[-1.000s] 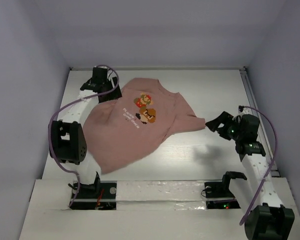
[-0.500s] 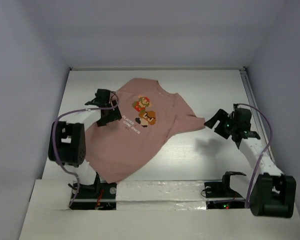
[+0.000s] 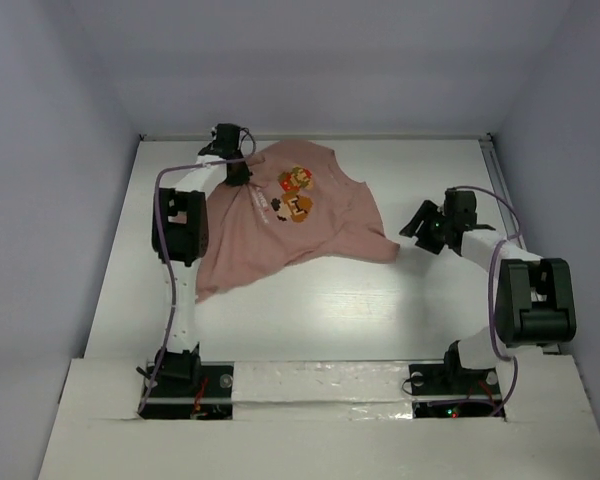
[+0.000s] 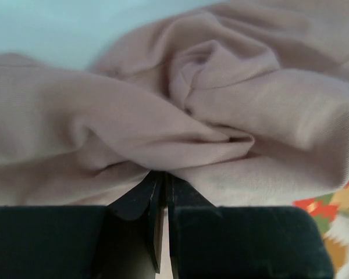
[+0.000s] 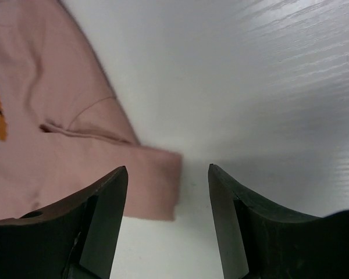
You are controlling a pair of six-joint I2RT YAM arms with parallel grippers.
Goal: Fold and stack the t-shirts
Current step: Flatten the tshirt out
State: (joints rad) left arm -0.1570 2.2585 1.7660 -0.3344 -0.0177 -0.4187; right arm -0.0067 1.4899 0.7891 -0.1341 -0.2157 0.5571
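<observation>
The pink t-shirt [image 3: 280, 240] lies rumpled on the white table, its orange-yellow graphic [image 3: 296, 182] facing up near the far edge. My left gripper [image 3: 236, 172] is at the shirt's far left corner, shut on a bunched fold of the fabric [image 4: 209, 139]; the jaws [image 4: 163, 177] meet with cloth pinched at their tips. My right gripper [image 3: 414, 226] stands open just right of the shirt's right sleeve [image 3: 385, 250]. In the right wrist view the sleeve end [image 5: 154, 180] lies flat on the table, reaching partly into the gap between the fingers [image 5: 167, 174], untouched.
Pale walls enclose the table on three sides. A metal rail [image 3: 500, 200] runs along the right edge. A raised white ledge [image 3: 320, 385] with both arm bases crosses the near edge. Bare table [image 3: 380, 310] lies between the shirt and the ledge.
My left gripper shut on the shirt and pulled it toward the far edge, drawing the hem off the near side. The right gripper moved in toward the sleeve and narrowed a little.
</observation>
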